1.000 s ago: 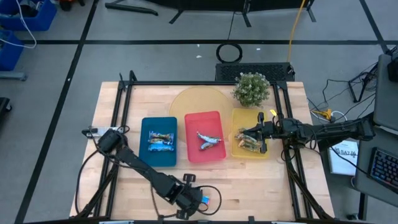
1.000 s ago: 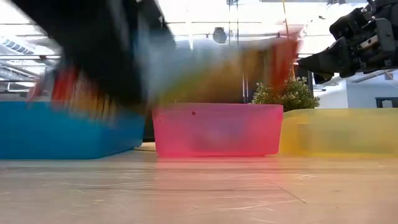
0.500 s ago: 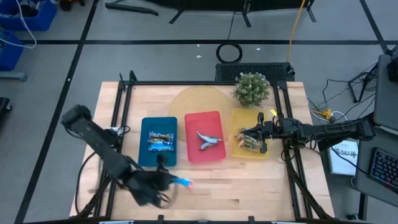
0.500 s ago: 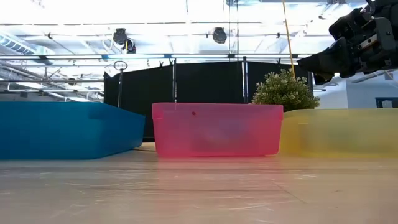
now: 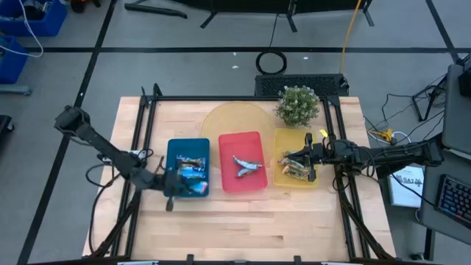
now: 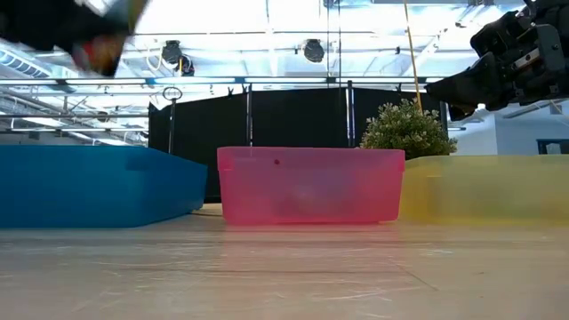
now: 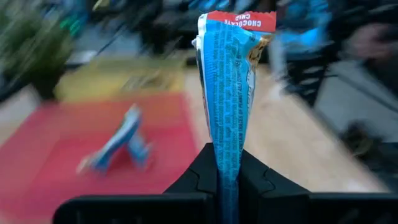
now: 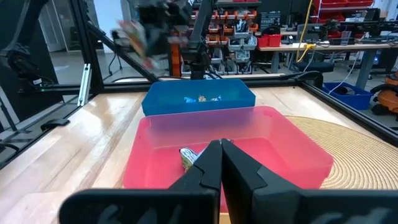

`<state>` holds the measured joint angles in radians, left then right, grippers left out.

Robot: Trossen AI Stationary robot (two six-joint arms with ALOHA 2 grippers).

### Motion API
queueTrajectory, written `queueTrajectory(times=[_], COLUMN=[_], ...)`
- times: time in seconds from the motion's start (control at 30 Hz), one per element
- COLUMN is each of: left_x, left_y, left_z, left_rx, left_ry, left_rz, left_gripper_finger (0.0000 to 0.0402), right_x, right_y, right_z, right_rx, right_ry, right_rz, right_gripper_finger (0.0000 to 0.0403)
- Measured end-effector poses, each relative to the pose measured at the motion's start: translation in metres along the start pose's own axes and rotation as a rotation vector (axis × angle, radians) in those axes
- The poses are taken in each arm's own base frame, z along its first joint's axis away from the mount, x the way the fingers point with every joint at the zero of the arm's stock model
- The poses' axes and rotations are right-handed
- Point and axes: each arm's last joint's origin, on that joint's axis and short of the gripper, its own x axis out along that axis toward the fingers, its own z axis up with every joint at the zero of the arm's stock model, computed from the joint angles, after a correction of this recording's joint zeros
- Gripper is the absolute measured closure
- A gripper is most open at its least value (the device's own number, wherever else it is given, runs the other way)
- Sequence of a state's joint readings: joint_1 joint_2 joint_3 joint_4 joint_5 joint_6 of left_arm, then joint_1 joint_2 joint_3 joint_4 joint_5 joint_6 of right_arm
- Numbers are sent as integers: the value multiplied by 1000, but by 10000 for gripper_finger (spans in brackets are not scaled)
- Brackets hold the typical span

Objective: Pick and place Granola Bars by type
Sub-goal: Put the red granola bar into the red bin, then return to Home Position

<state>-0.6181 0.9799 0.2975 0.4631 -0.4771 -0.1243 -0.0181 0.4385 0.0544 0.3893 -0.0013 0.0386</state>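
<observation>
My left gripper (image 5: pixel 179 186) is shut on a blue and white granola bar (image 7: pixel 229 87) and hovers at the near left corner of the blue tray (image 5: pixel 173 151). Two more blue bars (image 5: pixel 188 165) lie in that tray. Two blue and white bars lie in the red tray (image 5: pixel 241 140). Tan-brown bars (image 5: pixel 289 166) lie in the yellow tray (image 5: pixel 287 136). Above them my right gripper (image 5: pixel 306 163) is shut and holds nothing; its closed fingertips (image 8: pixel 221 155) show in the right wrist view. My left gripper pinches the blue bar by its near end (image 7: pixel 224 142) between its two fingers. The fingers (image 7: pixel 200 177) are roughly level and come from the table's left. The bar sticks out straight ahead of them, edge-on, lifted clear above the blue tray's near edge (image 5: pixel 193 196).
A small potted plant (image 5: pixel 298 105) stands at the back right on the edge of a round woven mat (image 5: pixel 228 121). A black frame rail (image 5: pixel 147 132) runs along each side of the table. Bare wooden table top (image 5: pixel 257 228) lies nearer than the trays.
My left gripper has carried the blue bar from the middle of the table's near edge toward the left and far side, up to the blue tray's near corner. It has tipped from pointing steeply down to almost level. The bar stays in its hold, clear of the table.
</observation>
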Motion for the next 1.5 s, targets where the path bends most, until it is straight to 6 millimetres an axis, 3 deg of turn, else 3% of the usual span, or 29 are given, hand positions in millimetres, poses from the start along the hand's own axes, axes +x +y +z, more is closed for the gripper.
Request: queueTrajectory(times=[0.13, 0.33, 0.43, 0.6, 0.77, 0.9, 1.03, 1.2, 1.37, 1.5], left_x=[2, 30, 60, 122, 176, 202, 210, 208, 198, 177], left_y=[19, 31, 32, 35, 44, 54, 63, 64, 58, 44], left_z=[-12, 18, 40, 58, 41, 27, 19, 22, 40, 66], left_rx=[-148, -246, -213, -81, -17, -16, -49, -61, -24, 67], left_ry=[39, 79, 176, 407, 581, 647, 682, 683, 654, 619], left_rz=[141, 231, 280, 290, 231, 190, 189, 171, 120, 79], left_gripper_finger=[369, 380, 380, 375, 374, 380, 362, 275, 204, 192], right_x=[0, 0, 1, 1, 1, 1, 2, 2, 2, 2], right_y=[0, 0, 0, 0, 0, 0, 0, 0, 0, 0], right_z=[0, 1, 2, 3, 2, 1, 0, 0, 0, 0], right_rx=[-3, -21, -21, -33, -56, -60, -75, -77, -77, -77], right_ry=[-2, -12, -24, -28, -24, -11, -2, -3, -3, -6], right_rz=[0, 0, 0, 0, 0, 0, 0, 0, 0, 0], right_gripper_finger=[403, 403, 403, 403, 403, 403, 403, 403, 403, 403])
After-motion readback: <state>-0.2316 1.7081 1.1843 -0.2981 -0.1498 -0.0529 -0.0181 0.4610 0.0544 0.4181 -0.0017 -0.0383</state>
